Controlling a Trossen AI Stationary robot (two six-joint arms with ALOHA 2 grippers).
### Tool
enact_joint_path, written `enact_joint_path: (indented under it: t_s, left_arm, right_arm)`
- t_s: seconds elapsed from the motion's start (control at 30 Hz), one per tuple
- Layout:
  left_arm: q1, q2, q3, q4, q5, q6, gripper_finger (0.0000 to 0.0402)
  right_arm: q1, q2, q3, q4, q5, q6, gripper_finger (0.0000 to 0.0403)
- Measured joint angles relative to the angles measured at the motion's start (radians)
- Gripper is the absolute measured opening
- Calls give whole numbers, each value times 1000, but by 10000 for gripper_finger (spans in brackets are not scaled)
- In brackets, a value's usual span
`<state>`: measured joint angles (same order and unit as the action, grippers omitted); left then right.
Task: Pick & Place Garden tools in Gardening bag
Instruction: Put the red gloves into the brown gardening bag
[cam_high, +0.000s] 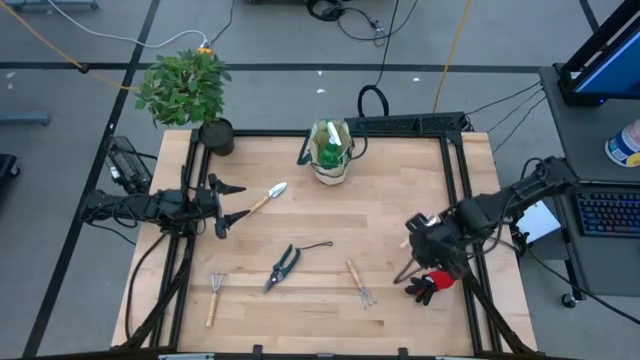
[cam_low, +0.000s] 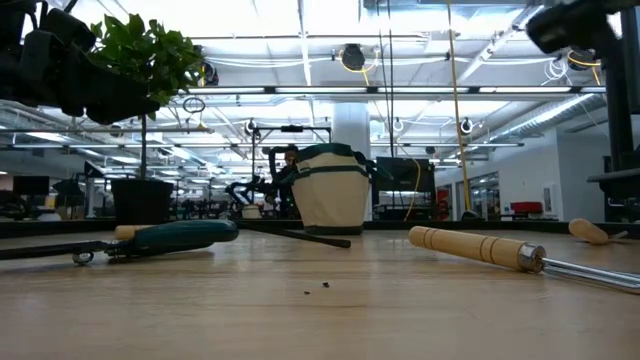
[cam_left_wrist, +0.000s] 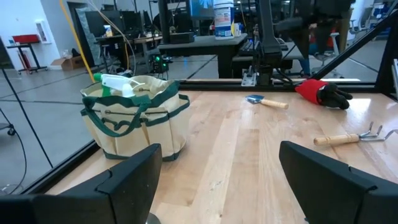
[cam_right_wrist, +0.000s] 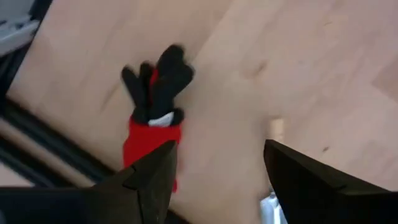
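The bag (cam_high: 331, 153) stands near the middle of the table's (cam_high: 400, 210) far edge, with the green sprayer (cam_high: 328, 150) already inside it. The right gripper (cam_right_wrist: 217, 180) hovers near the right edge above the red-and-black glove (cam_right_wrist: 153, 112), its fingers partly open and holding nothing. The left gripper (cam_high: 232, 200) waits at the left edge, fingers wide apart and empty, beside a trowel (cam_high: 268, 196). Shears (cam_high: 283, 268) and two small rakes (cam_high: 214, 298) (cam_high: 358, 283) lie along the near side.
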<state>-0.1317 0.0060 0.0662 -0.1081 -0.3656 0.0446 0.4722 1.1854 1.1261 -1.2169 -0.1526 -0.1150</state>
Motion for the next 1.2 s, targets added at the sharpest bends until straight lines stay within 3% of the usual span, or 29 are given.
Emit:
enact_joint_path:
  t_s: [0.2,0.47,0.93,1.2]
  left_arm:
    - [0,0,0,0,0,0,333]
    - [0,0,0,0,0,3,333]
    - [0,0,0,0,0,4,333]
    - [0,0,0,0,0,4,333]
  right_arm:
    - [118,0,-81,24,-60,110,260]
    - [219,0,-211,147,-62,267,271]
    - [290,0,-342,290,-56,391,271]
    - [289,0,-426,381,18,454,268]
